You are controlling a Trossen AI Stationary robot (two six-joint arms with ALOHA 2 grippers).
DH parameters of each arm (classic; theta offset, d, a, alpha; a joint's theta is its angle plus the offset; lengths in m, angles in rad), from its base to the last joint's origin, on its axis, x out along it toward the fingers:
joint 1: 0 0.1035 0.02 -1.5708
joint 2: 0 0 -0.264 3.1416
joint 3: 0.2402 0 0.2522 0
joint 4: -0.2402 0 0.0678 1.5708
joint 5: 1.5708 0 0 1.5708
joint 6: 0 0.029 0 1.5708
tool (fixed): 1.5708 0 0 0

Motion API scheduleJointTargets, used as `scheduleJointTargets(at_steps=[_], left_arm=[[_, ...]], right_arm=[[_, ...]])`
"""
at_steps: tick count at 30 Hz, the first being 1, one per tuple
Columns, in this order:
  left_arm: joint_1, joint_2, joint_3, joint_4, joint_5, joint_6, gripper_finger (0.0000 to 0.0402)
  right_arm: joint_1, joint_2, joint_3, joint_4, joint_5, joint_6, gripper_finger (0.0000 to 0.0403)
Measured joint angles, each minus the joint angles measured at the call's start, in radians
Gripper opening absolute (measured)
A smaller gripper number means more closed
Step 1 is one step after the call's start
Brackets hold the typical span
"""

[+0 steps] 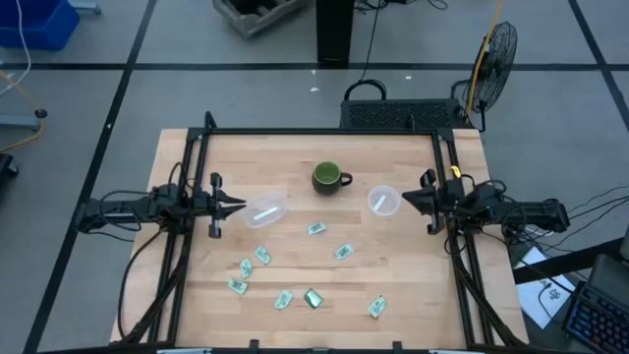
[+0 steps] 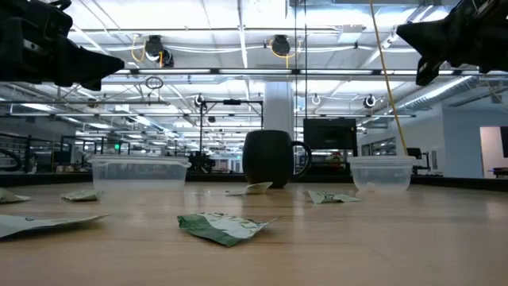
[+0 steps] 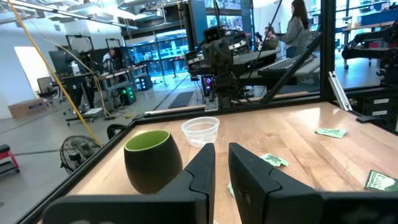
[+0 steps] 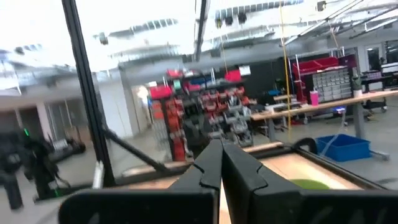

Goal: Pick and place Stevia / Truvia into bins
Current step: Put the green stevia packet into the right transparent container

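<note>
Several pale green and white Stevia packets (image 1: 316,228) lie flat on the near half of the wooden table (image 1: 413,295), among them a darker green one (image 1: 313,298). Two clear bins stand upright: one (image 1: 265,209) just in front of my left gripper (image 1: 239,205), the other (image 1: 384,200) in front of my right gripper (image 1: 407,196). Both grippers hover above the table at its side edges, and neither holds anything. My left gripper (image 3: 222,149) shows a narrow gap between its fingers. My right gripper (image 4: 221,146) is shut and points slightly upward.
A dark green mug (image 1: 329,178) with a handle stands between the bins, toward the far edge. A black frame (image 1: 324,131) runs round the table's far edge and sides. A fan (image 1: 496,54) stands on the floor beyond the far right corner.
</note>
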Motion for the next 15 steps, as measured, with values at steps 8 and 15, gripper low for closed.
scheduleJointTargets(at_steps=[8,15], left_arm=[[0.000,0.000,0.000,0.000,0.000,0.000,0.0051],[0.000,0.000,0.000,0.040,-0.041,0.006,0.0051]], right_arm=[[0.000,0.000,0.000,-0.004,0.000,0.113,0.0000],[0.000,0.000,0.000,0.057,0.015,0.030,0.0000]])
